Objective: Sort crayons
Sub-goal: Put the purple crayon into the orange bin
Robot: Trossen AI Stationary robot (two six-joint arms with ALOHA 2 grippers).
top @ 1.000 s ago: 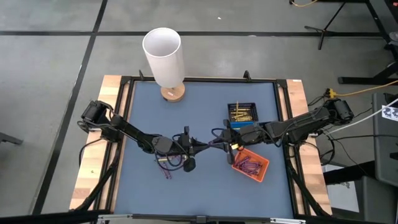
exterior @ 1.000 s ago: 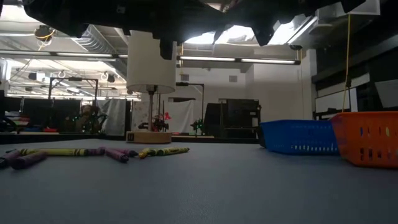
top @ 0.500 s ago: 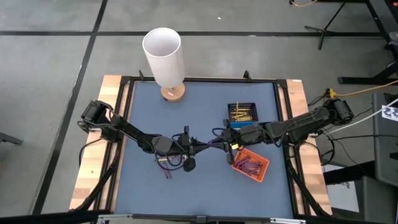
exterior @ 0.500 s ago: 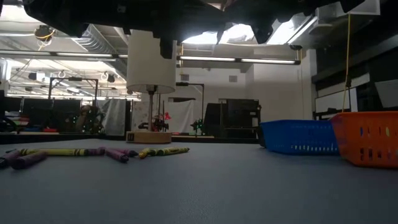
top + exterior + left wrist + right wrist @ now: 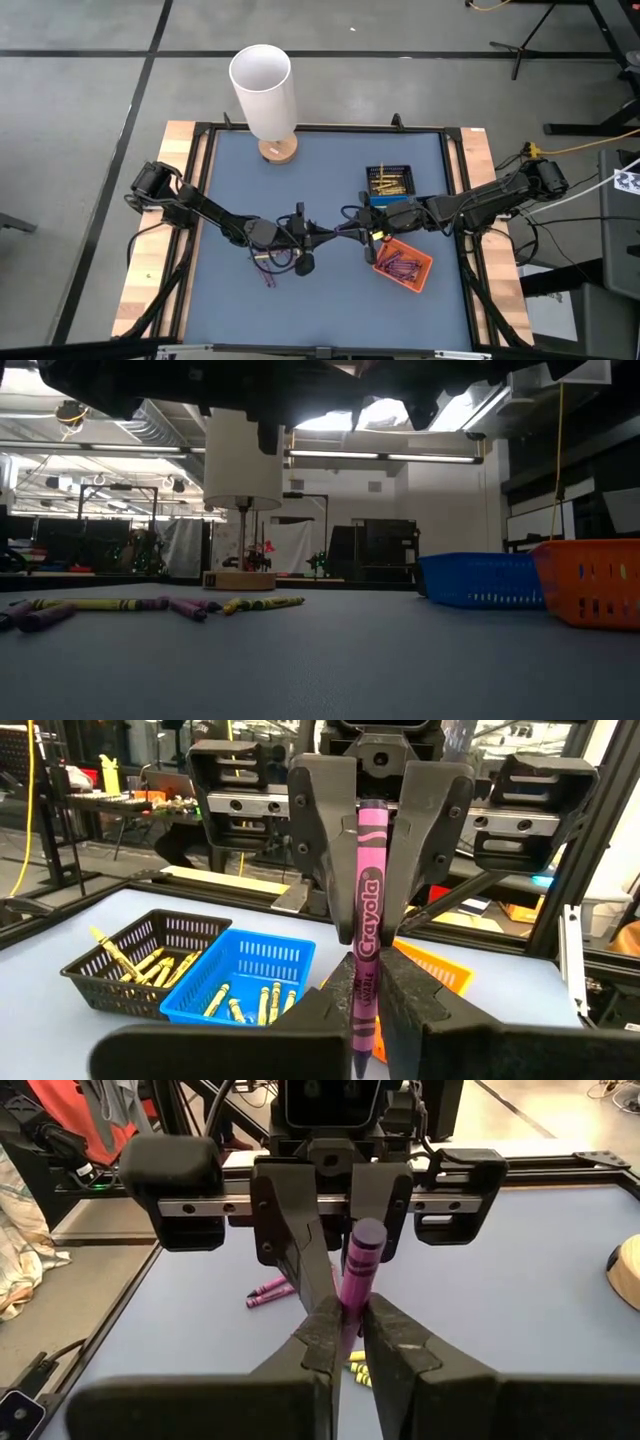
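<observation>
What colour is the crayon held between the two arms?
The crayon is purple-magenta with black lettering; the left wrist view shows it best.

From overhead you cannot make out the purple crayon where the left tool and right tool meet; it is too small there. In the low view both arms are cut off by the top edge, their tools hidden.

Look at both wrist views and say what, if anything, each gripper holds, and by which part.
One purple crayon, held by both: the left gripper pinches one end, the right gripper the other, mid-air between the arms, a handover.
</observation>
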